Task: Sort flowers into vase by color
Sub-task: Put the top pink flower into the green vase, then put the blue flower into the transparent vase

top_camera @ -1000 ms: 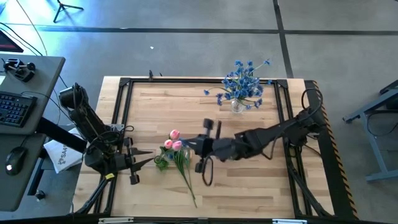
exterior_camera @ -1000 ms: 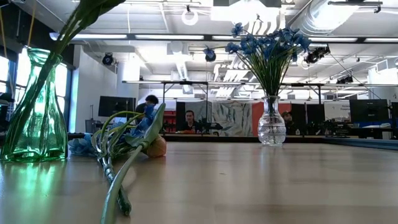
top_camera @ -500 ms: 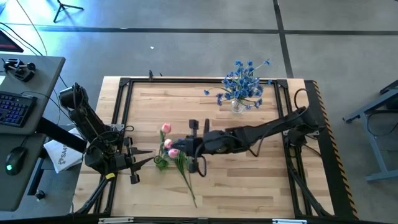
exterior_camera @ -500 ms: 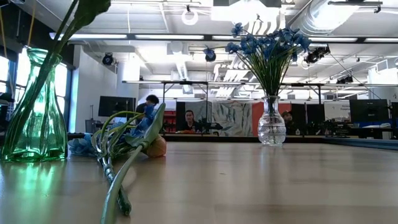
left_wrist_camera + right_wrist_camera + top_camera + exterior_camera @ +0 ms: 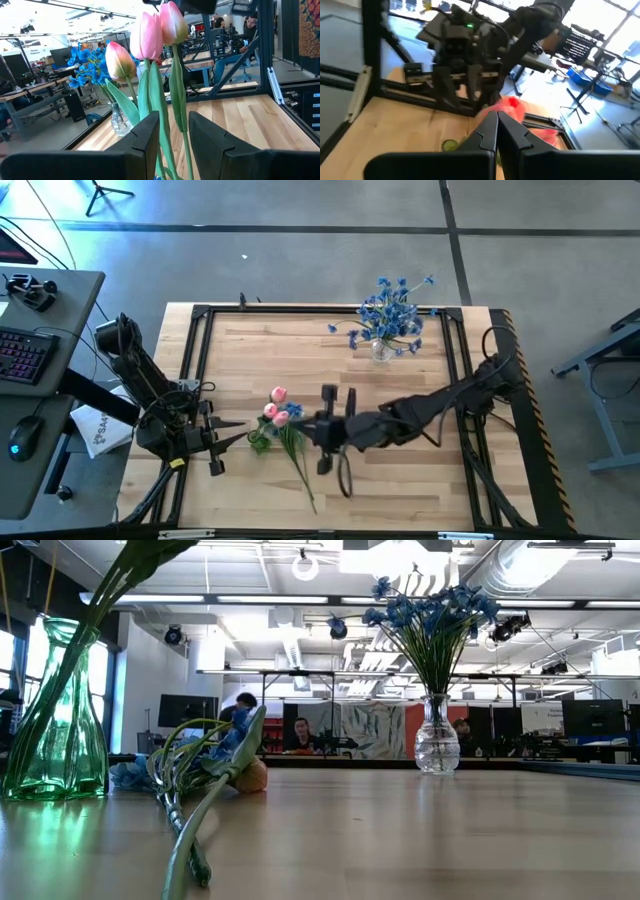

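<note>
A green glass vase (image 5: 260, 442) stands at the table's left part and holds three pink tulips (image 5: 276, 408) on upright stems; it also shows in the low view (image 5: 60, 710). A blue spray with long green stems (image 5: 300, 465) lies on the table beside it, its stems flat on the wood (image 5: 195, 825). A clear vase (image 5: 382, 348) at the far side holds the blue flowers (image 5: 390, 315). My left gripper (image 5: 240, 438) stands just left of the green vase, fingers apart, with the tulip stems (image 5: 172, 100) seen through the gap. My right gripper (image 5: 306, 425) is shut and empty, just right of the tulips (image 5: 512, 107).
A black metal frame (image 5: 200, 360) runs around the table top. The right half of the table between the two vases is bare wood (image 5: 420, 480). A desk with a keyboard (image 5: 25, 350) stands left of the table. People sit in the room beyond the table (image 5: 300, 735).
My right gripper went toward the table's left edge up to the tulips, then drew back toward the right and a little toward the near edge. One tulip head leaned toward the far left while the gripper was close and has swung back.
</note>
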